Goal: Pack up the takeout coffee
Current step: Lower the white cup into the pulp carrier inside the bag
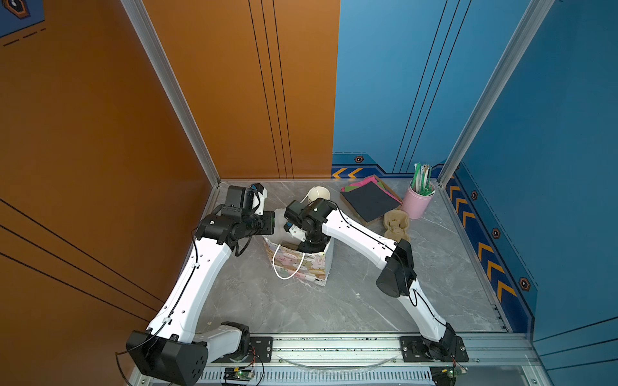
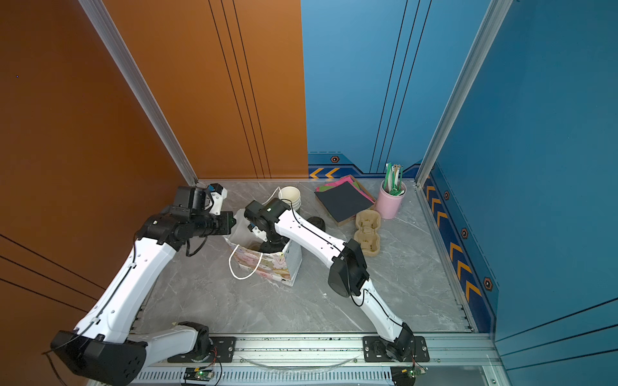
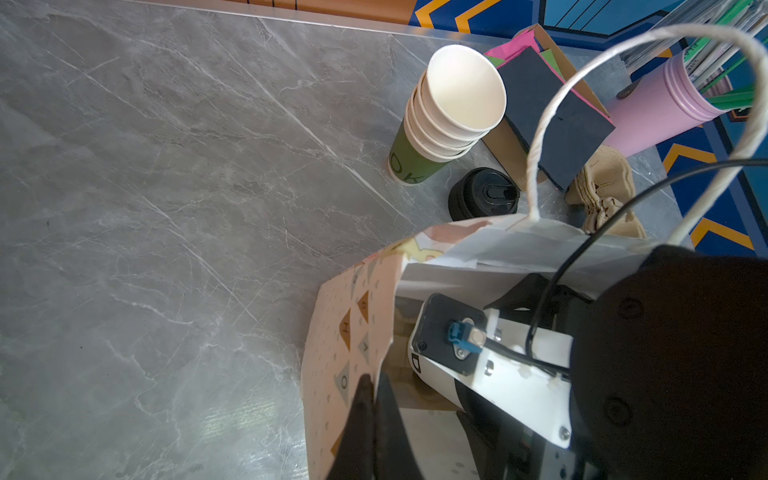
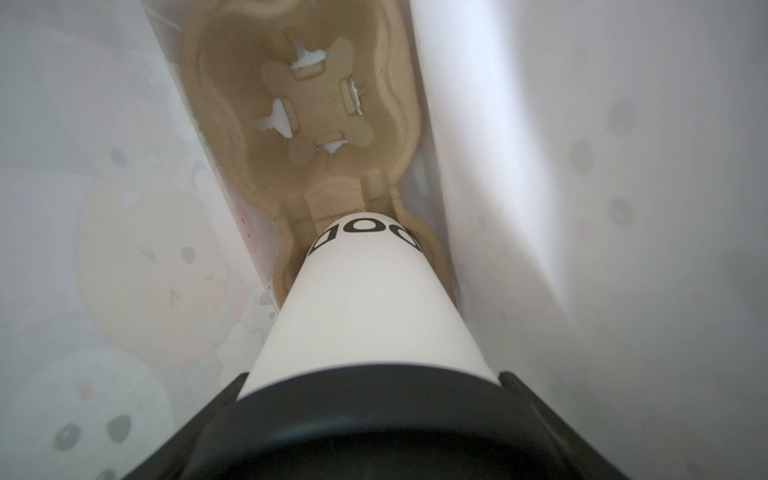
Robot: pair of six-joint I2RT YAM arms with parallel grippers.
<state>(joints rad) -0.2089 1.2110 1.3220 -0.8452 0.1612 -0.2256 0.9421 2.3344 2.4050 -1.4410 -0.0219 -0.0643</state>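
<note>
Right wrist view alone shows the white black-lidded paper cup (image 4: 365, 299), lettered "OD", seated in a tan pulp carrier (image 4: 299, 104). The right end effector (image 4: 372, 378) sits astride it, grip unclear. The left end effector (image 3: 371, 384) pinches the patterned paper bag (image 3: 345, 332).

A bag (image 1: 301, 264) stands at the middle of the tabletop (image 1: 334, 310). Inside it a cup carrier (image 4: 307, 104) lies on the bottom, and the takeout coffee (image 4: 365, 299) stands in one of its pockets. Behind the bag, near the back edge, is a stack of cups (image 3: 449, 112), with a pile of lids (image 3: 484, 193) just beside it. A napkin tray (image 1: 368, 200) sits to their right, a straw holder (image 1: 416, 204) in the back right corner, and spare carriers (image 1: 396, 225) in front of both.
</note>
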